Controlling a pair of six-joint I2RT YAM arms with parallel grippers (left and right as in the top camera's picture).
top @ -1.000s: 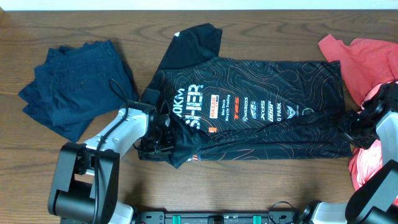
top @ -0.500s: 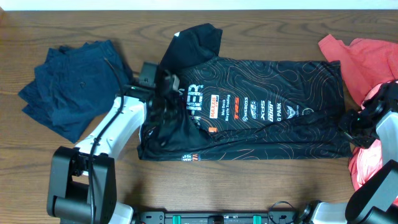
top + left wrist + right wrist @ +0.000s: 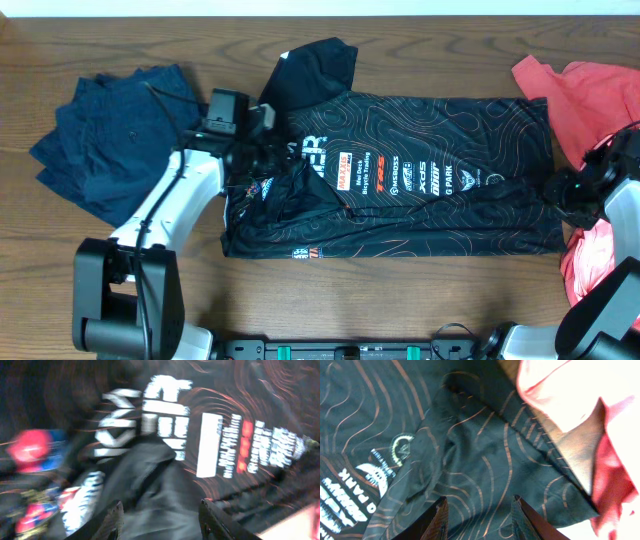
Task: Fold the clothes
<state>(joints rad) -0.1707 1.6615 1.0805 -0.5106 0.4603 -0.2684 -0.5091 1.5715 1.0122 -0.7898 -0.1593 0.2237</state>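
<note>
Left gripper point(image 3: 262, 152) hovers, fingers apart, over the collar end of the black orange-lined sports jersey point(image 3: 420, 190), spread flat mid-table. Right gripper point(image 3: 479, 516), fingers apart too, hangs above its hem corner beside the coral-pink shirts point(image 3: 590, 110); the navy-blue garments point(image 3: 110, 140) lie far left.

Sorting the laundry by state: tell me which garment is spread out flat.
The black jersey mid-table, laid out logos up. The navy garments sit stacked at the left; the coral-pink shirts are bunched at the right.
</note>
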